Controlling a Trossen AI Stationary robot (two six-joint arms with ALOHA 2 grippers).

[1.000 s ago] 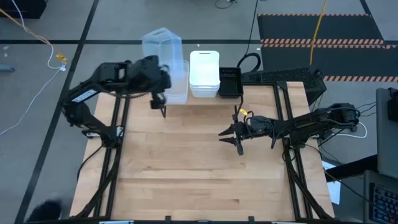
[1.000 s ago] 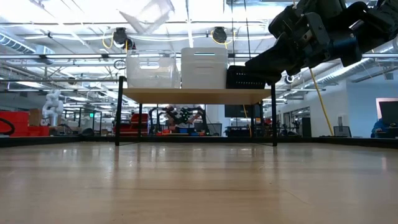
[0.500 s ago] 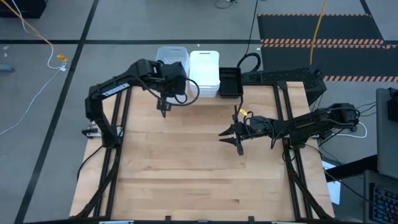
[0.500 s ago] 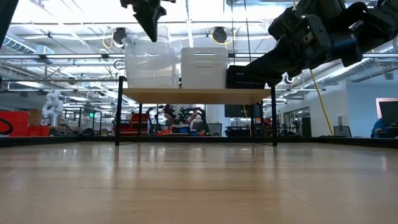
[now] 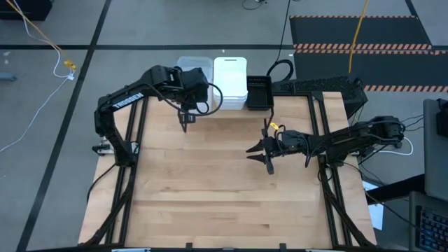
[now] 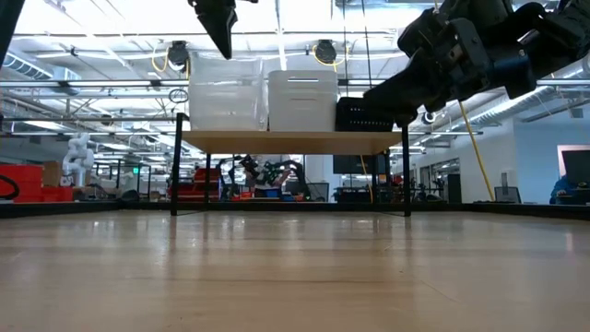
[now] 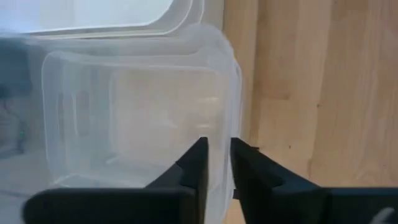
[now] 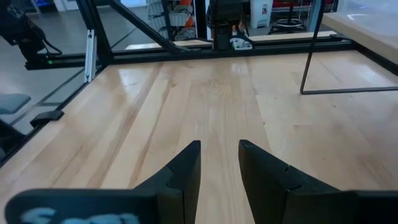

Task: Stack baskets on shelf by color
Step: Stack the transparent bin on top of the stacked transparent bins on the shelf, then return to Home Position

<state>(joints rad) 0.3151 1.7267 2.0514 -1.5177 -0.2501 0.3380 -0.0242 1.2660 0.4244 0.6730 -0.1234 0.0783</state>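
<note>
The shelf (image 6: 290,141) at the table's far edge carries three stacks of baskets: clear ones (image 5: 194,66) on the left, white ones (image 5: 229,80) in the middle, black ones (image 5: 260,91) on the right. The top clear basket (image 7: 137,112) sits upright, nested in its stack. My left gripper (image 7: 219,146) points steeply down at this basket's near short wall, one finger inside and one outside, with a narrow gap between them. My right gripper (image 5: 257,157) hovers open over the table's middle right, holding nothing. My left gripper straddles the rim of the top clear basket's near short wall (image 7: 224,124), one finger inside the basket and one outside, coming from above and the table's left. Whether the fingers touch the wall, I cannot tell. The basket rests nested in the clear stack.
Bare wooden tabletop (image 5: 224,196) stretches from the shelf to the near edge. Black frame rails run along both sides (image 5: 129,175) (image 5: 334,196). The shelf's thin black legs (image 6: 174,175) stand on the table. A black cable (image 5: 283,68) loops behind the black baskets.
My left gripper has come down and toward the table's right with the clear basket. A second ago the basket hung tilted, high above the stack; now it sits upright and level, nested in the clear stack. My right arm has kept still.
</note>
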